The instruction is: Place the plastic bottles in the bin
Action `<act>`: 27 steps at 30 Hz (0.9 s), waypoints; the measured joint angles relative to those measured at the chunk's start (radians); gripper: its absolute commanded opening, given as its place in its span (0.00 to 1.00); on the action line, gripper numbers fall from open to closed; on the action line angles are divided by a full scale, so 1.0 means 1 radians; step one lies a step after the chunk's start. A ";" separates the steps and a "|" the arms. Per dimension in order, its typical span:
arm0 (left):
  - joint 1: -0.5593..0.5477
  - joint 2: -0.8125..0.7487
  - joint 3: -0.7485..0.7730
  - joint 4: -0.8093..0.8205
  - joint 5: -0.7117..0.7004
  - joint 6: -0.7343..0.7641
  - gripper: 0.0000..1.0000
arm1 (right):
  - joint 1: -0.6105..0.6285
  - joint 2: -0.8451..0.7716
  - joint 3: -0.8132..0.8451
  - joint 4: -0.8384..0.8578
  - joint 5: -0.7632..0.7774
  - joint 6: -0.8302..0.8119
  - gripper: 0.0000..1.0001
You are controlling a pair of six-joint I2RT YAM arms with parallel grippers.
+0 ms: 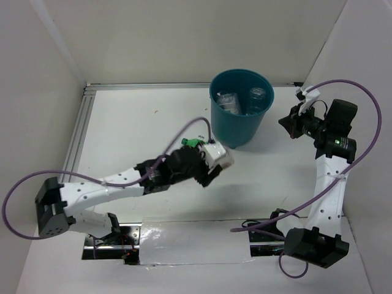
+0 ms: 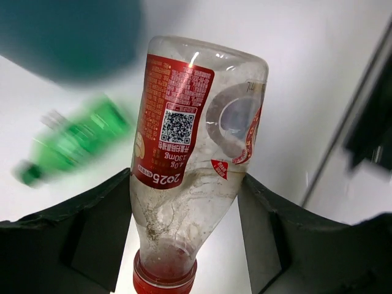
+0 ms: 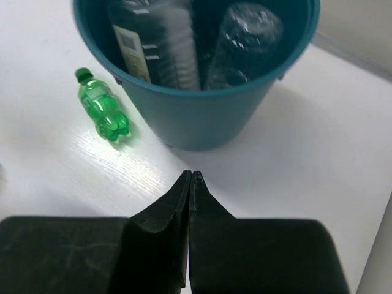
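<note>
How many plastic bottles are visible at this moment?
4. Two stand inside the teal bin, a labelled bottle and a clear bottle; a green bottle lies on the table beside the bin; the left gripper holds a red-labelled bottle. The bin may hide more.

White table [image 1: 135, 122] with an aluminium rail [image 1: 78, 131] along its left edge, white walls [image 1: 184, 37] around it, a shiny sheet [image 1: 190, 242] at its near edge
</note>
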 measured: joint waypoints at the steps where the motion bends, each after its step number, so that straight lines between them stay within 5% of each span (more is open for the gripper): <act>1: 0.019 -0.026 0.038 0.014 -0.013 -0.003 0.00 | 0.000 -0.006 -0.018 0.002 0.023 0.008 0.00; 7: 0.183 0.032 0.345 0.214 -0.050 -0.010 0.00 | 0.000 -0.021 -0.152 0.015 0.103 0.042 0.00; 15: 0.254 0.626 1.033 0.304 -0.076 -0.032 0.16 | 0.000 -0.071 -0.217 0.010 0.115 0.066 0.03; 20: 0.262 0.813 1.120 0.240 -0.097 -0.084 0.45 | 0.000 -0.105 -0.219 0.009 0.113 0.066 0.05; 21: 0.263 0.830 1.120 0.231 -0.100 -0.096 0.98 | 0.000 -0.106 -0.219 0.009 0.113 0.066 0.07; 27: 0.267 0.874 1.137 0.193 -0.110 -0.162 0.99 | 0.000 -0.106 -0.221 0.008 0.113 0.069 0.12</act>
